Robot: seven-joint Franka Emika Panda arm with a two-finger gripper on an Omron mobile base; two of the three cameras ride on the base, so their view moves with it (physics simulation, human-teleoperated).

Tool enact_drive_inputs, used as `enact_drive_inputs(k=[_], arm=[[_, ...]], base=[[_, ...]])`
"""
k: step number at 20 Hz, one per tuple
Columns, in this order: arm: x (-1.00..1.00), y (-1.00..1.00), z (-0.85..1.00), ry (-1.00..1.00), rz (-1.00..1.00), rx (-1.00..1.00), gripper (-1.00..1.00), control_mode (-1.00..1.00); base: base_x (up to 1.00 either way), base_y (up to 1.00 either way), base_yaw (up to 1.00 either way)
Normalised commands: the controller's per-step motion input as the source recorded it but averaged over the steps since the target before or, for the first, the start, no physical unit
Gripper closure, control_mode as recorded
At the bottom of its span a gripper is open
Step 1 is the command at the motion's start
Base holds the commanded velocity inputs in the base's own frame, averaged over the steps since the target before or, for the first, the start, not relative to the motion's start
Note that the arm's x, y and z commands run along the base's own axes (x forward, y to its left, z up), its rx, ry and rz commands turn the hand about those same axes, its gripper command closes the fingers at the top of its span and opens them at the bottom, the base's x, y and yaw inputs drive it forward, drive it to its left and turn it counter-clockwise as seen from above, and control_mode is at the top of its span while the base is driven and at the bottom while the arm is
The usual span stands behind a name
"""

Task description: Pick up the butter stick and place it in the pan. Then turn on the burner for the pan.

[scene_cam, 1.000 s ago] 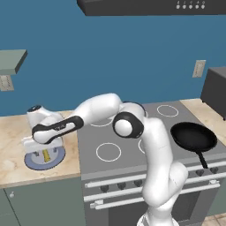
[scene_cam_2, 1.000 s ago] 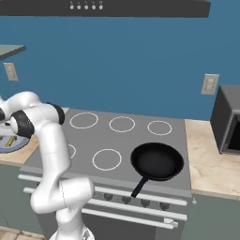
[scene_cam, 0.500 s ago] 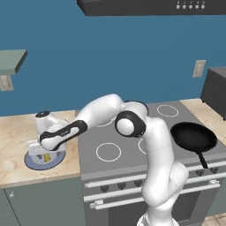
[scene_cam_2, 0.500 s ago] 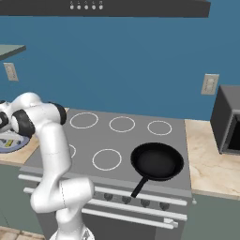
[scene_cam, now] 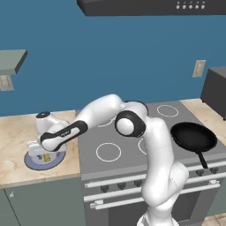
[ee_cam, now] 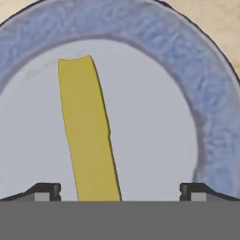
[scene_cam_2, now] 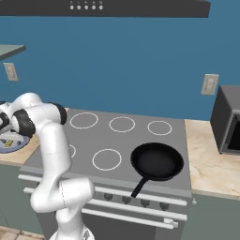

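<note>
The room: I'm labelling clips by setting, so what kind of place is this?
A kitchen, rendered rather than real: a stove with ring burners and front knobs, a black pan on it, a range hood overhead, and stone-look counters alongside.

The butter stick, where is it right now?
The butter stick lies on the blue-grey plate on the counter left of the stove, directly under the open gripper.
</note>
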Motion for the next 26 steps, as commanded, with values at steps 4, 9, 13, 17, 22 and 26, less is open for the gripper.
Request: enact_drive_inputs(k=[4, 9, 13, 17, 22, 26], arm=[[0.13, 0.05, -0.38, 0.0, 0.0, 0.0, -1.0, -1.0], [0.13, 0.07, -0.66, 0.0, 0.0, 0.0, 1.0, -1.0], [0.08, 0.02, -0.73, 0.0, 0.0, 0.0, 1.0, -1.0], [0.04, 0.0, -0.59, 0.0, 0.0, 0.0, 1.0, -1.0], [0.02, 0.0, -0.38, 0.0, 0.0, 0.0, 1.0, -1.0], [0.0, 0.0, -0.33, 0.0, 0.0, 0.0, 1.0, -1.0]], base=[[0.0, 0.0, 0.0], [0.0, 0.0, 0.0], [0.0, 0.0, 0.0], [0.0, 0.0, 0.0], [0.0, 0.0, 0.0], [0.0, 0.0, 0.0]])
